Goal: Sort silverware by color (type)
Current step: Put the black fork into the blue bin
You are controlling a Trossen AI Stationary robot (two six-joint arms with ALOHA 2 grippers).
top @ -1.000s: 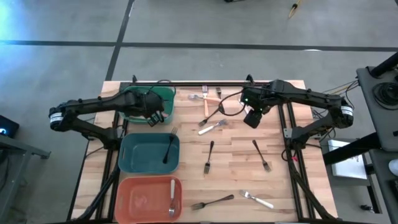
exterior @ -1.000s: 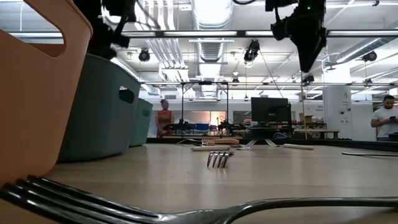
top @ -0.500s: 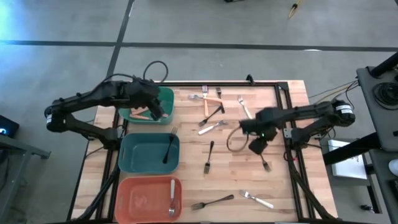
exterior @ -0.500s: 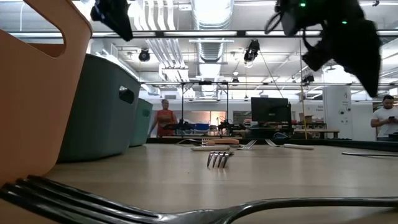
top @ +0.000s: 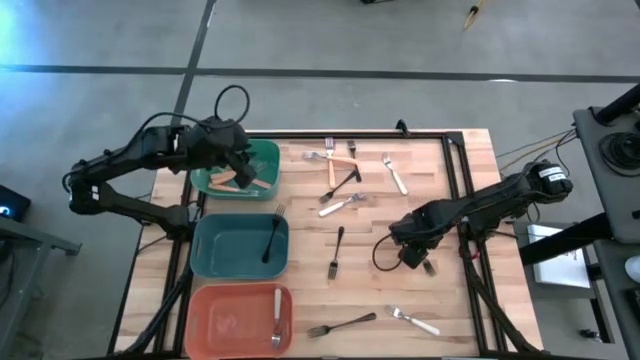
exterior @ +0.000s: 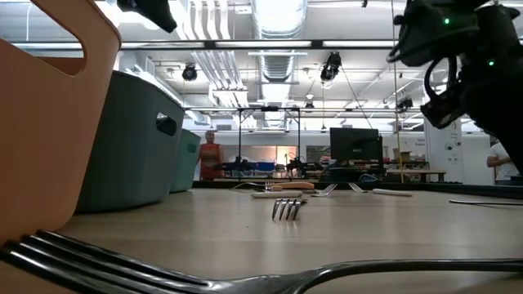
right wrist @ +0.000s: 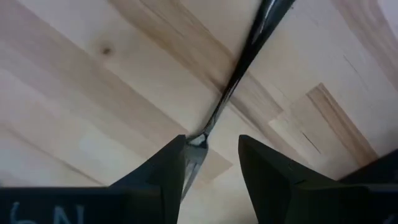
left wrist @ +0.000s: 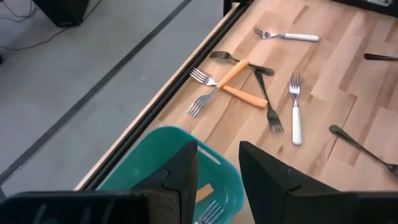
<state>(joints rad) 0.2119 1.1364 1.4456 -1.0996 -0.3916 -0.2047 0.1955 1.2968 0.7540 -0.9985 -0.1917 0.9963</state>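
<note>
R end effector (right wrist: 210, 163) low over all-black metal fork (right wrist: 239, 65) on table (top: 460, 170), fingers parted astride neck, nothing gripped yet; positioned for pickup. L end effector (left wrist: 217, 171) above green plastic bin (top: 262, 160), parted, empty.

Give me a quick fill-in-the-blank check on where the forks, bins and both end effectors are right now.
1. The left end effector hangs over the ____ bin.
2. The right end effector straddles the neck of a ____ fork lying on the table.
3. The teal bin holds one ____ fork.
4. The fork in the salmon bin has a ____ handle.

Missing words: green; black; black; white
</note>
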